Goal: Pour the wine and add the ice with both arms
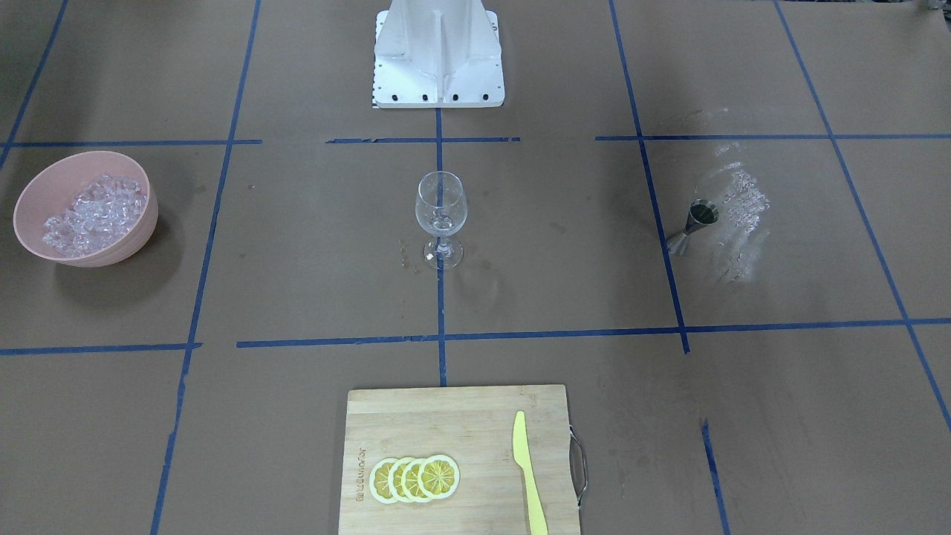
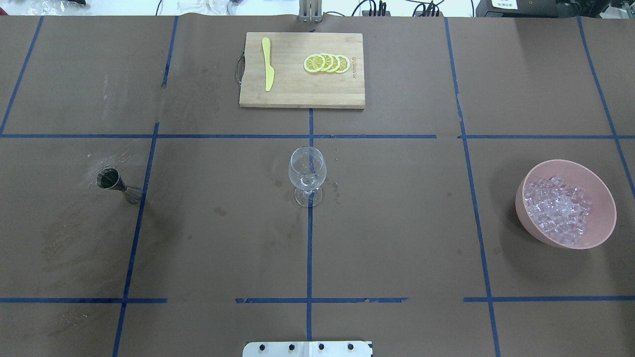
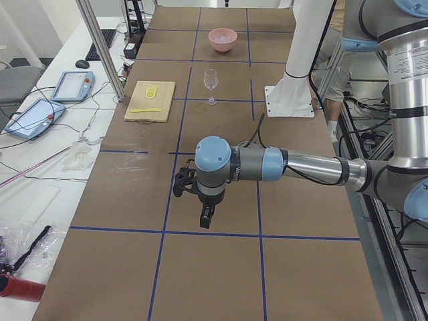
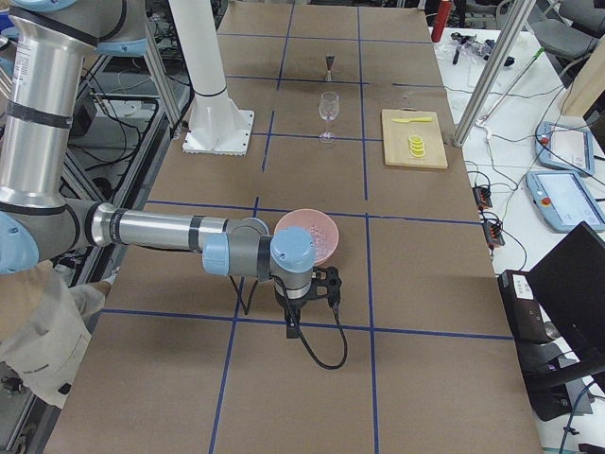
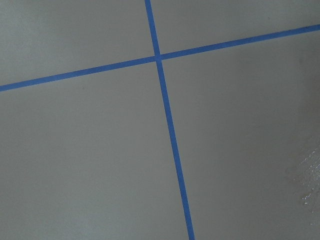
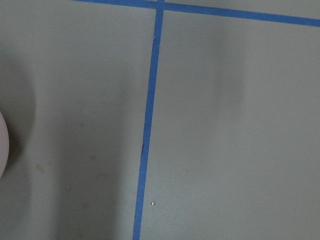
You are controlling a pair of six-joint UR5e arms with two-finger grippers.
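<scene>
Outward from black left gripper [image 3: 206, 221] and right gripper [image 4: 291, 326], both open: upright steel jigger [image 2: 113, 182] nearer the left one, pink bowl [image 2: 603, 198] of clear ice cubes [image 2: 558, 210] nearer the right, clear stemmed wine glass [image 2: 307, 171] between; wine unseen.

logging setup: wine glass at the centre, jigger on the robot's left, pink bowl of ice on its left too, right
No: the pink bowl of ice sits on the robot's right, as the overhead view shows. The wine glass is central, the jigger on its left.
</scene>
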